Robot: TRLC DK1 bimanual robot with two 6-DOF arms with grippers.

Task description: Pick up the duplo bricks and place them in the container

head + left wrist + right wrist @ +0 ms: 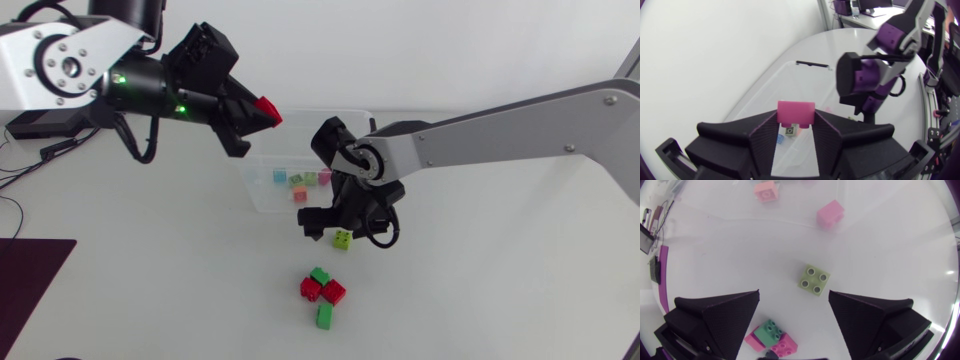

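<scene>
Clear plastic container [258,192] holding few pastel bricks [299,181]; left end effector [262,115] gripping red duplo brick [268,106] above it; right end effector [794,294] gaping over lime-green brick [814,280] outside.

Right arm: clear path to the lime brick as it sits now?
Probably yes. The right gripper is open, and the lime brick lies alone on bare table just ahead of its fingertips, nothing between. The red and green pile sits apart, beside one finger.
</scene>
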